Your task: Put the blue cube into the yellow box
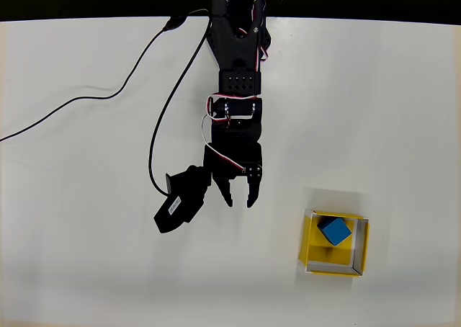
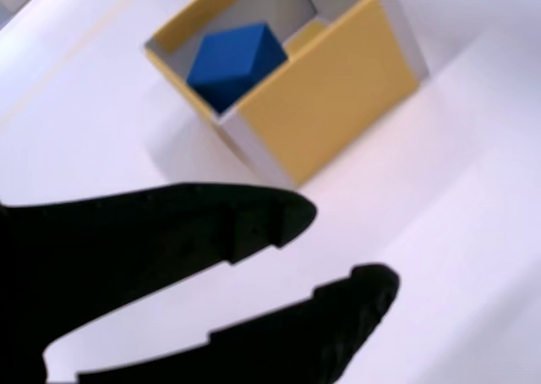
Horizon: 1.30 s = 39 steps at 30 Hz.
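1. Black fingers [image 2: 211,232] fill the lower part of the wrist view, spread apart with nothing between them; the gripper [image 1: 240,197] hangs over bare bench, well apart from the box in the overhead view.
2. Beyond them sits the yellow box [image 2: 338,88], and the blue cube [image 2: 232,63] rests inside it, tilted, leaning toward one corner rather than lying flat on the floor.
3. Judging by this, the placing looks done, and the step in hand is a clean retreat: lift and draw back along the arm's own line, keeping the spread fingers away from the thin rim so the light box is not nudged.
4. Cube: solid, matte, sharp-edged, plain faces. Box: square, open-topped, yellow walls with pale thin rims, likely card and easily shifted.
5. White bench [image 1: 86,255] is smooth and slightly glossy, so the box could slide if bumped. A black cable [image 1: 155,125] loops across it beside the arm.
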Available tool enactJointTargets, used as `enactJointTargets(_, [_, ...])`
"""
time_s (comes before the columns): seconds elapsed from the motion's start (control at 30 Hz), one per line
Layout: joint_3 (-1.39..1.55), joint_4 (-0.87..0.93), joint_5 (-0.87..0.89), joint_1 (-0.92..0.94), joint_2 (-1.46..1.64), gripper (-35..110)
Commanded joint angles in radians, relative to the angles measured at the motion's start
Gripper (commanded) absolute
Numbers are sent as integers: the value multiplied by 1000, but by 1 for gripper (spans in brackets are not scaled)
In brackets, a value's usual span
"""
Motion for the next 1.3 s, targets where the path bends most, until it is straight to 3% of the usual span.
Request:
enactJointTargets(0.0, [92,52,-3,2,207,14])
enactJointTargets(0.4, [439,293,21,-37,618,14])
enactJointTargets(0.57, [680,509,-23,-43,1112,14])
enactJointTargets(0.83, [716,569,-58,34,1111,13])
enactJointTargets(1.13, [716,925,-87,57,1111,12])
enactJointTargets(1.27, [716,923,-51,72,1114,13])
